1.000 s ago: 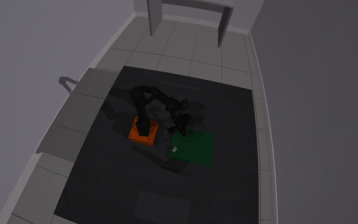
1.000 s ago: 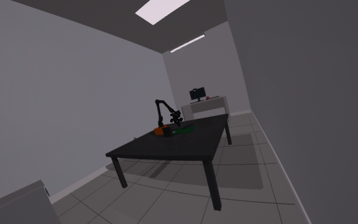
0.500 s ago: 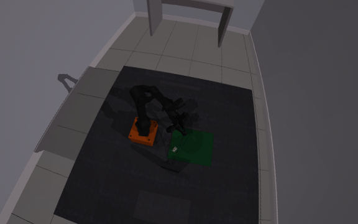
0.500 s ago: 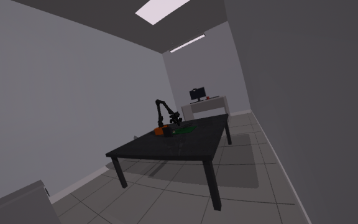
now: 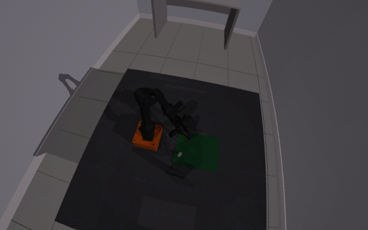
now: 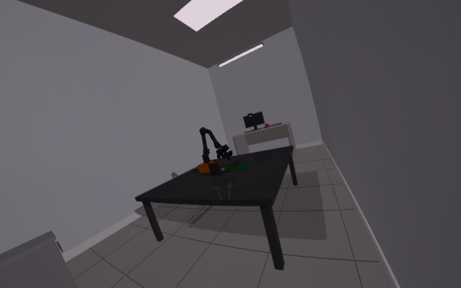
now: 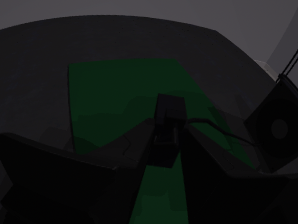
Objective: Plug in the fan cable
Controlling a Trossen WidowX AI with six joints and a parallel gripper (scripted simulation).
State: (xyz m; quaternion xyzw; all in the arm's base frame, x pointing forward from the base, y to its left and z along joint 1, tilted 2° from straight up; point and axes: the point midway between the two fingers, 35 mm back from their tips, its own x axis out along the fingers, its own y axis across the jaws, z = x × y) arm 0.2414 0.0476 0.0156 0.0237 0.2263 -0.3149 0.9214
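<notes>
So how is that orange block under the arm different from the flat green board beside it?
The orange block is small, chunky and carries the black arm; the green board is wider, thin and flat, with a small pale part on it. Both rest on the dark table.

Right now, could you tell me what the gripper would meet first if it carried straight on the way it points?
Most likely the green board: the gripper, shut on the fan plug, points down and forward over it. Depth is unclear, so I cannot say exactly where it would land.
</notes>
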